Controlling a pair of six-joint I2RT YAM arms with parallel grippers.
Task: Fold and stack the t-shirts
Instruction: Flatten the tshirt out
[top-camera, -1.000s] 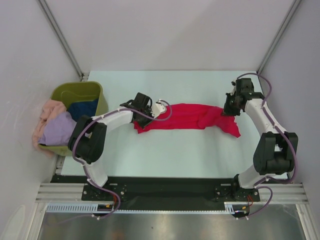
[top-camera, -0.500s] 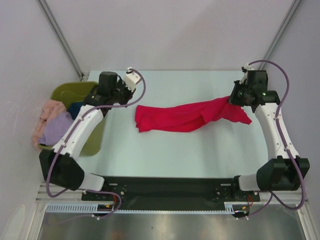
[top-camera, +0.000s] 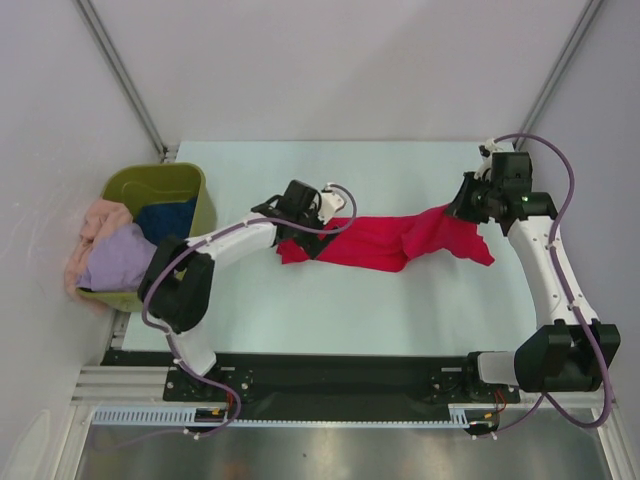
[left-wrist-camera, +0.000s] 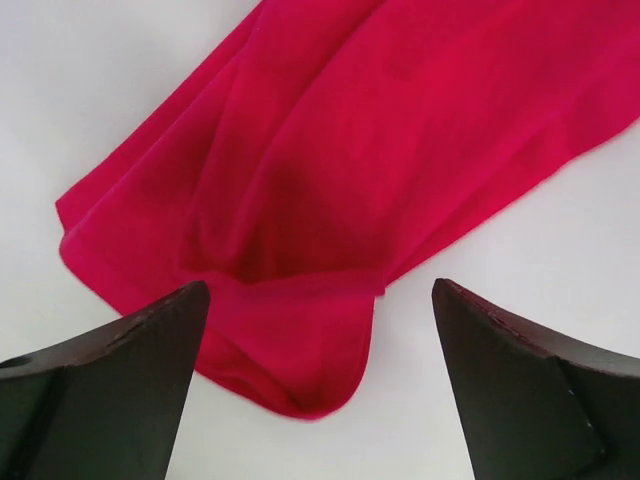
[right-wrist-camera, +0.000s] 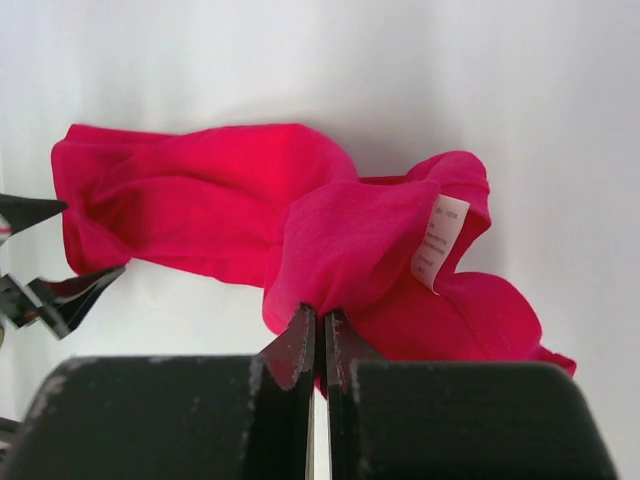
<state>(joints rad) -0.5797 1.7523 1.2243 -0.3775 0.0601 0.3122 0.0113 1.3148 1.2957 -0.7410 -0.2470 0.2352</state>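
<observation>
Red, soft, creased t-shirt (top-camera: 375, 245) stretched long across pale table (top-camera: 400, 300). Pinched at 3 o'clock end by tightly closed right gripper (right-wrist-camera: 318, 328). Over rounded 9 o'clock end, left gripper (left-wrist-camera: 320, 290) spread wide, empty.

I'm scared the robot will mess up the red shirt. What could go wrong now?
The right gripper pinches only a small bunch of the red t-shirt, so the cloth might slip out. The left gripper is open above the shirt's other end, which lies folded over; closing there could grab two layers and leave the shirt twisted instead of flat.
</observation>
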